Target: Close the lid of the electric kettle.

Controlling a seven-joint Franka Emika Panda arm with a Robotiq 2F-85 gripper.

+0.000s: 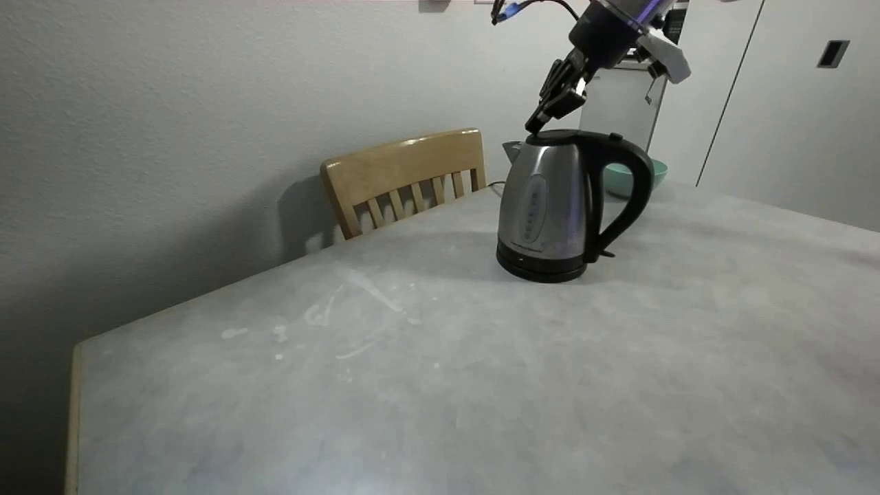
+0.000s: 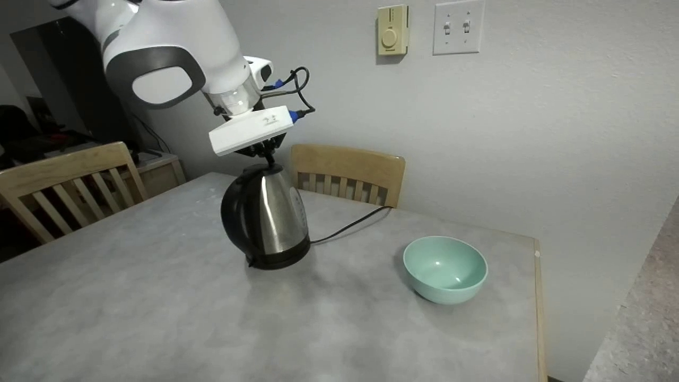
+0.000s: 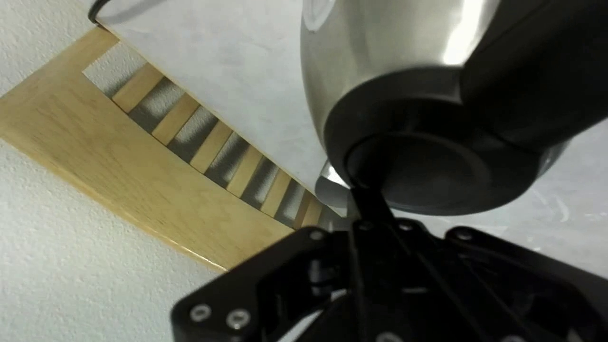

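Note:
The electric kettle [image 1: 557, 199] stands upright on the table, silver with a black base, handle and top; it also shows in an exterior view [image 2: 277, 209] and in the wrist view [image 3: 380, 42]. Its black lid [image 1: 554, 135] lies flat and level with the rim; the wrist view also shows the lid [image 3: 432, 166] down. My gripper [image 1: 534, 128] is shut with nothing between its fingers. In an exterior view the gripper [image 2: 271, 161] points down at the lid. In the wrist view its fingertips [image 3: 366, 191] meet the lid's edge near the spout [image 3: 331, 187] and appear to touch it.
A mint-green bowl [image 2: 444, 270] stands on the table [image 2: 339, 329] beside the kettle. A black cord [image 2: 350, 229] runs from the kettle base to the table edge. A wooden chair [image 2: 347, 167] stands behind the kettle against the wall; another chair [image 2: 74, 180] is at the left side.

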